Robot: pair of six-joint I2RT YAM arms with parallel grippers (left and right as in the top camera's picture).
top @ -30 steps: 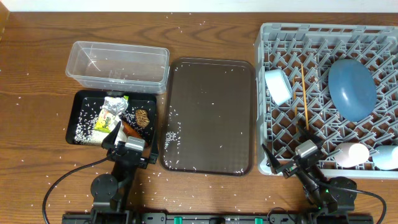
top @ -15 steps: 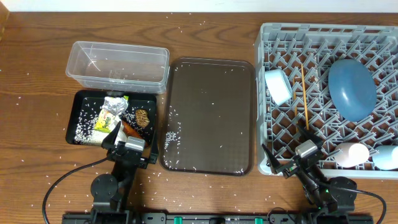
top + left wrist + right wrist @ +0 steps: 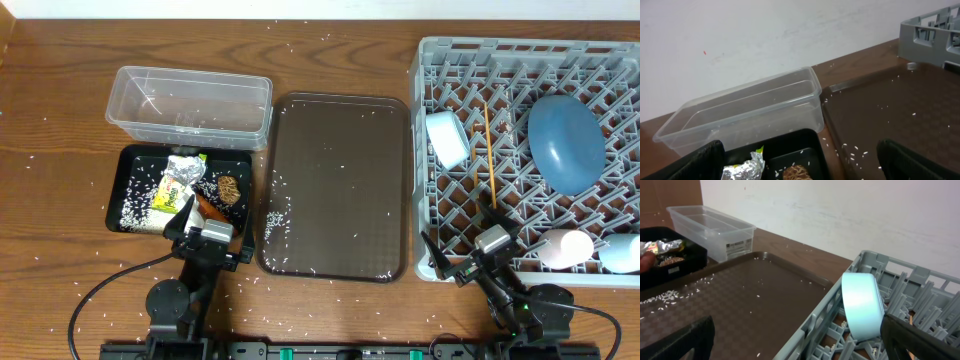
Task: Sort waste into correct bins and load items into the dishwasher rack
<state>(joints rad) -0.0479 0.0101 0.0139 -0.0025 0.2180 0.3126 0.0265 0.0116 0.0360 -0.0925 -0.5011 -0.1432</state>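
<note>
The black bin (image 3: 130, 160) holds a yellow-green and silver wrapper (image 3: 172, 182), an orange carrot (image 3: 207, 205) and a brown food lump (image 3: 229, 188). The clear tub (image 3: 190, 105) behind it has nothing in it. In the grey rack (image 3: 450, 215) lie a dark blue bowl-plate (image 3: 567, 143), chopsticks (image 3: 490, 150), a light blue cup (image 3: 447, 138) on its side and a pinkish cup (image 3: 565, 248). My left gripper (image 3: 205, 228) hovers open at the black bin's near edge, above the wrapper (image 3: 742, 170) and lump (image 3: 797, 173). My right gripper (image 3: 470, 250) is open over the rack's near left corner, facing the cup (image 3: 862, 305).
A large dark brown serving tray (image 3: 335, 185) lies between the bins and the rack, with rice grains scattered on it and across the wooden table (image 3: 60, 110). A pale rounded dish (image 3: 622, 252) sits at the rack's near right corner. A white wall stands behind the table.
</note>
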